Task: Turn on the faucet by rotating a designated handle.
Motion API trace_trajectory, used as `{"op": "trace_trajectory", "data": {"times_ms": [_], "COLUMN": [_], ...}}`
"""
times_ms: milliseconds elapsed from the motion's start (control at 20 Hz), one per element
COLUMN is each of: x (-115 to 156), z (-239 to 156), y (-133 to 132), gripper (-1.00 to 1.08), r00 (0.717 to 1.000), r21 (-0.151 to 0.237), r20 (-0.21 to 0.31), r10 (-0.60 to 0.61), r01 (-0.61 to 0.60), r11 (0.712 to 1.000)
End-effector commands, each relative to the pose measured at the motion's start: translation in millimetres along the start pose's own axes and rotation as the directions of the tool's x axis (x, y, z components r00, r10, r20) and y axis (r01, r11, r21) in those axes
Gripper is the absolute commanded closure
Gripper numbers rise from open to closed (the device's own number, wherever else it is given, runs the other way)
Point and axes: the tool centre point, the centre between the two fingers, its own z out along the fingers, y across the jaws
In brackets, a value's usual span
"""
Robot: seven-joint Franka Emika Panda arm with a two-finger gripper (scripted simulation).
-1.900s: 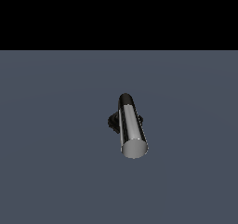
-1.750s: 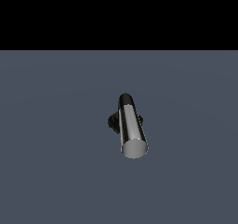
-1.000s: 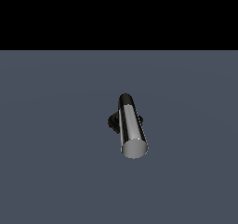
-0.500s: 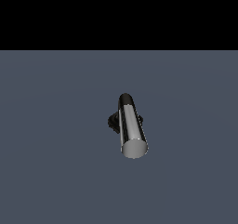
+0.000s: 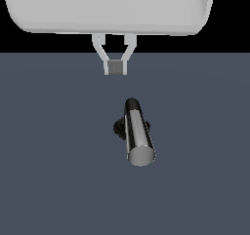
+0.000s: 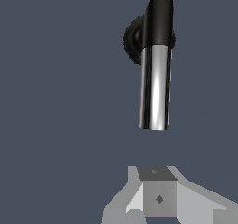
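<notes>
While the handle [image 5: 138, 134] reaches out from the faucet [image 5: 132, 129] toward the exterior camera, showing its flat round end as a pale disc, the wrist view turns that same chrome bar [image 6: 155, 88] side-on, so its full length and bright vertical reflections can be read. Black elbow [image 6: 158, 18] and bar meet in a clean line there, something the exterior view compresses into a short dark cap [image 5: 131, 104] at the far end of the handle. Behind the elbow, the ridged round base [image 6: 133, 39] peeks out on one side in the wrist view; from the exterior view it is only a small dark lump [image 5: 119, 127] on the handle's left. The faucet stands on the dark grey tabletop [image 5: 53, 156], roughly at its middle in the exterior view.

Beyond the handle's far end hangs the gripper [image 5: 114, 68], well apart from the faucet and touching nothing. Its two fingers [image 5: 101, 51] slope inward to a small grey block at the tips, so they appear drawn close together with nothing pinched between them. Only the exterior view shows the broad white body of the gripper above those fingers; the wrist view catches just the grey fingertips [image 6: 155, 197], in line with the handle's free end.
</notes>
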Motion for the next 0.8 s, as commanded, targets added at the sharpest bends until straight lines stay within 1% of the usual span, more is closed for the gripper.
{"op": "trace_trajectory", "data": {"times_ms": [0, 750], "x": [1, 7], "z": [20, 123], "y": [0, -2], "gripper": [1.08, 1.08], "r00": [1.0, 0.999], "r21": [-0.001, -0.005], "r20": [0.003, 0.02], "r10": [-0.005, -0.029], "r01": [0.005, 0.029], "r11": [1.0, 1.0]}}
